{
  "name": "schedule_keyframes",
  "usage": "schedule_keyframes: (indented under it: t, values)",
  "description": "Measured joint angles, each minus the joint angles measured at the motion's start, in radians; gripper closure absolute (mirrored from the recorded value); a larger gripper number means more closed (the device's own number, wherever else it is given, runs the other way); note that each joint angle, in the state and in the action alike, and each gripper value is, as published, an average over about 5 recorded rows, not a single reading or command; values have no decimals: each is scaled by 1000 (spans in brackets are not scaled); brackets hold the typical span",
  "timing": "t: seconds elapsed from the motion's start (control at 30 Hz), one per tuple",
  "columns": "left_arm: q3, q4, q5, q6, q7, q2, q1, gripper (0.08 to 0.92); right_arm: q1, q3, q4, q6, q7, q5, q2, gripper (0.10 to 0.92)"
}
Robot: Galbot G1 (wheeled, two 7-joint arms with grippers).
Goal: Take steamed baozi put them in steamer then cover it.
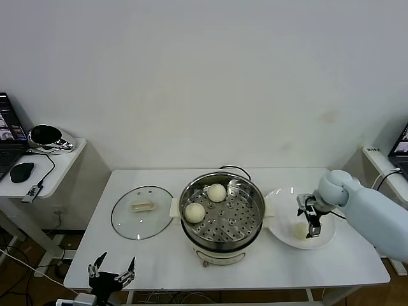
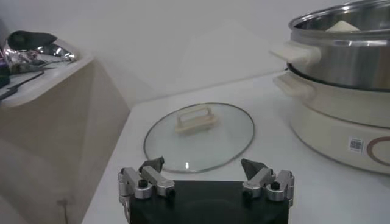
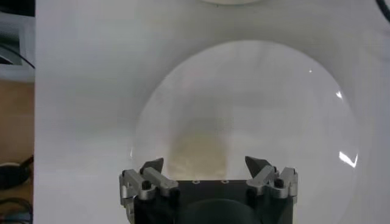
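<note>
The table (image 1: 159, 268) carries everything, and the steamer (image 1: 222, 245) stands at its middle, so every place here is told from that pot. On the pot's right, touching or nearly touching its side handle, lies the white plate (image 1: 280, 223). On the pot's left, just beside the other handle, the cover (image 1: 141, 212) lies flat with its cream handle (image 2: 196, 119) up, the handle's long axis running roughly toward and away from the pot.

Two steamed baozi (image 1: 217, 192) already sit on the perforated tray inside the steamer, both toward its left and far side, leaving the right and near part of the tray bare. One more bun (image 1: 299, 230) shows on the plate, just to the near side of its middle. A fourth cannot be made out.

The coming move turns on this: the bun lies directly beneath the right gripper (image 1: 312, 223), and the pot lies to that gripper's left. The right arm reaches in from the pot's right, wrist bent so the fingers point straight down over the plate. In the right wrist view the pale bun (image 3: 198, 155) sits centred between the fingers, which stand wide apart and hold nothing. It looks ready for a straight descent and closing.

The left gripper (image 1: 111, 271) waits off the table's front edge, well left of the pot and nearer the cover, its fingers (image 2: 152, 173) also spread and empty.
</note>
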Motion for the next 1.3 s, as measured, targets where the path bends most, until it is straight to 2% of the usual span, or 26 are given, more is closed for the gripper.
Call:
schedule_keyframes:
  t: [0.7, 0.83, 1.07, 1.3]
  values:
    - [9, 11, 9, 0, 0, -3, -2, 177, -18, 8, -44, 2, 20, -25, 24, 208]
    - [11, 12, 10, 0, 0, -3, -2, 177, -20, 10, -45, 0, 19, -23, 23, 266]
    - [14, 13, 11, 0, -1, -4, -3, 177, -15, 15, -42, -10, 18, -9, 16, 440]
    - [15, 10, 10, 0, 0, -3, -7, 177, 23, -3, -17, -26, -1, 31, -10, 476]
